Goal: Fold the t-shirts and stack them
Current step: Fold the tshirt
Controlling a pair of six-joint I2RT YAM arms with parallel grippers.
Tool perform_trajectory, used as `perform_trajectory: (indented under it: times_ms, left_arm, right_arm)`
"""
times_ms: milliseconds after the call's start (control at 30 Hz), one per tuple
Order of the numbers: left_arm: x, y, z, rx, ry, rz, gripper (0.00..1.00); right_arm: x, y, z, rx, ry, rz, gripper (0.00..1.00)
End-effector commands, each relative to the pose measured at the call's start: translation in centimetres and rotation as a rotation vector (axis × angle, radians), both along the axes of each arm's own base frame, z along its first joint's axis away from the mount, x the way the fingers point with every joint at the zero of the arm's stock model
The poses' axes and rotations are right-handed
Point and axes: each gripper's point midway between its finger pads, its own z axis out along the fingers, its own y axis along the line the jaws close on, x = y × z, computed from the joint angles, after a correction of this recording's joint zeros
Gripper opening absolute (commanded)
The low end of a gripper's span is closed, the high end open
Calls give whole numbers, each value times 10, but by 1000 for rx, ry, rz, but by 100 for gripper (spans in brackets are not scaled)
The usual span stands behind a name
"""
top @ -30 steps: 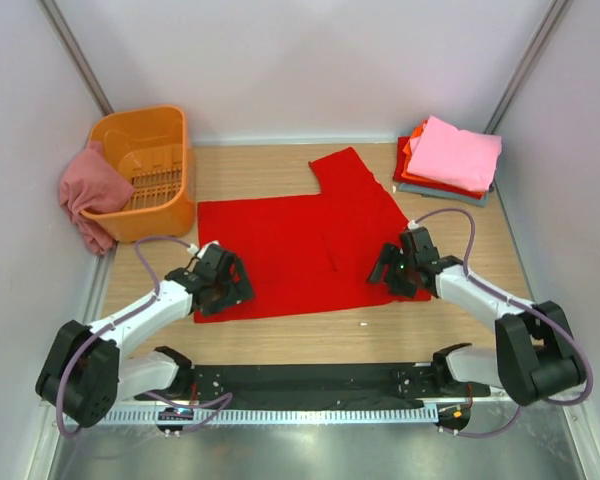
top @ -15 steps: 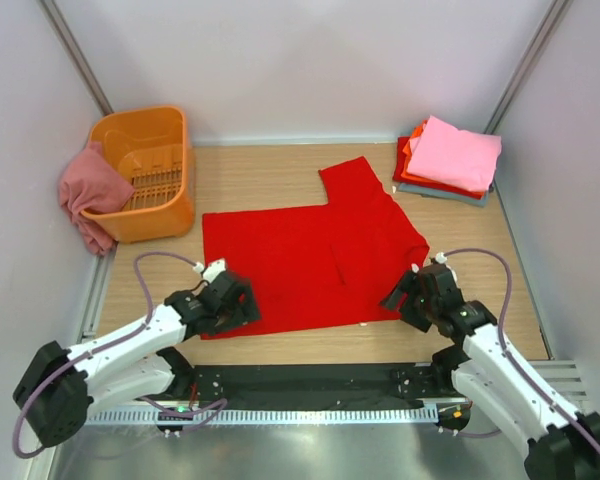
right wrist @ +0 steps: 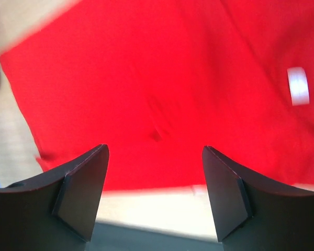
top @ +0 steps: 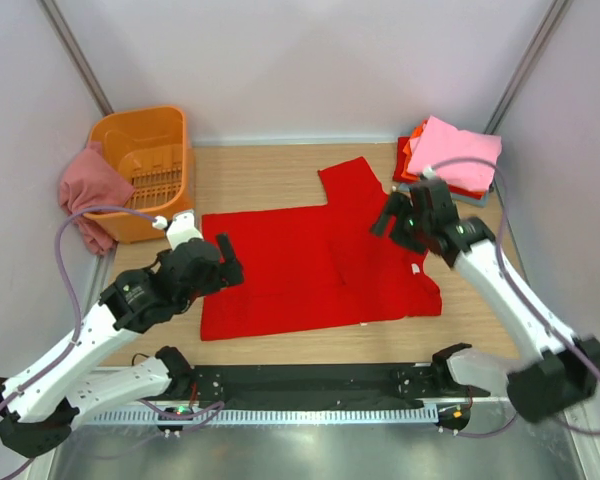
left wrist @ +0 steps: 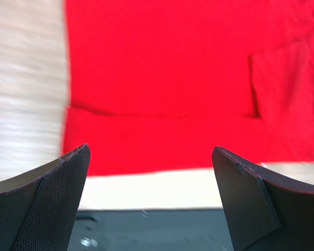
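red t-shirt | near edge folded | left end effector, right end effector: spread, empty

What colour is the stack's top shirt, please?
The top shirt is light pink; top external view.

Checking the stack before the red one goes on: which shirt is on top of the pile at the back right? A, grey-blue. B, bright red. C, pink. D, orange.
C: the pink shirt lies uppermost, with only edges of the other shirts showing beneath it.
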Motion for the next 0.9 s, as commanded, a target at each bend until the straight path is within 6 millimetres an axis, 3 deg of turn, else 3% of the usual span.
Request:
perform_trajectory:
  times_ms: [0,33,67,133,167,200,233,267,300,333,367,400,433,533,567,600,633,800,867]
  left_arm:
    - [10,46,7,317,-65,0,100]
    - [12,47,8,338,-73,-17,100]
    - [12,52,9,373,-91,-33,100]
    - [14,61,10,398,-110,-18,100]
    - [14,66,14,389,-132,1,100]
    - [14,67,16,390,-150,-19,100]
    - [16,64,15,376,-174,-23,100]
    - [15,66,17,360,-199,-21,100]
    - [18,65,17,355,-221,-25,100]
    - [18,66,14,360,-223,-25,100]
    - [18,67,17,350,-231,-21,100]
    - [18,68,18,344,-238,-13,100]
    - [18,69,15,347,-234,-13,100]
    - [19,65,10,357,-210,-31,100]
    - [20,64,9,364,-201,-29,100]
    - [21,63,6,368,-191,-33,100]
    - [22,62,4,378,-177,-38,100]
    - [24,59,-2,386,-149,-46,100]
    - [24,60,-4,388,-146,-46,100]
  right_arm:
    - [99,9,33,-155,-149,54,78]
    - [100,7,33,-163,-149,46,78]
    - [137,7,28,-199,-133,46,77]
    - [179,-3,20,-230,-130,63,75]
    - [207,-3,43,-221,-188,61,74]
    - [231,-3,3,-234,-111,81,74]
    - [245,-3,-4,-228,-101,107,74]
    - [276,-11,29,-231,-184,88,74]
    - [295,-5,-16,-219,-106,127,73]
    - [316,-5,20,-215,-186,119,73]
    - [329,-7,11,-220,-178,116,73]
    - [342,-10,-20,-235,-143,130,73]
    - [355,-12,-9,-238,-192,118,73]
    - [381,-17,-11,-223,-276,80,73]
    - [380,-18,-33,-224,-247,76,73]
    - [388,-17,-31,-215,-289,64,73]
    - [391,-15,-47,-208,-276,67,73]
    - [414,-4,-68,-162,-308,70,72]
    - [416,-4,-85,-161,-294,68,71]
